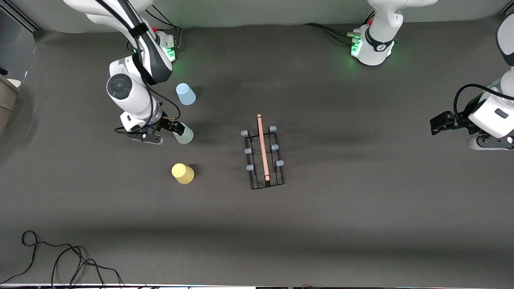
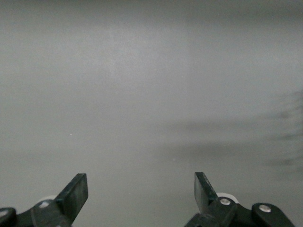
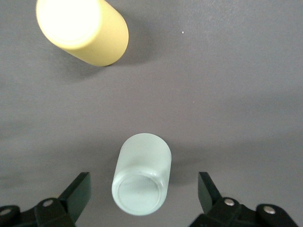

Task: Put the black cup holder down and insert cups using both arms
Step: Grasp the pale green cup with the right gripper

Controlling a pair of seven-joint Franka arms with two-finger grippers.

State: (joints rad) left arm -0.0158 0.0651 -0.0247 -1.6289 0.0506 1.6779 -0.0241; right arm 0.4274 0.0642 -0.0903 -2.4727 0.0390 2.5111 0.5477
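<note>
Three cups stand upside down toward the right arm's end: blue cup [image 1: 186,94], grey-green cup [image 1: 184,134], yellow cup [image 1: 182,173]. Likely light, thin, slick; grip mid-wall, gently. Right gripper [image 3: 142,196] is still above the grey-green one, jaws apart. Black cup holder [image 1: 264,154] mid-table, prongs bare. Left gripper [image 2: 141,191] waits, jaws apart.

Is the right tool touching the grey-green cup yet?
Apart. The right wrist view shows the grey-green cup standing below the right tool's open fingers, with bare table visible on both sides of it.
</note>
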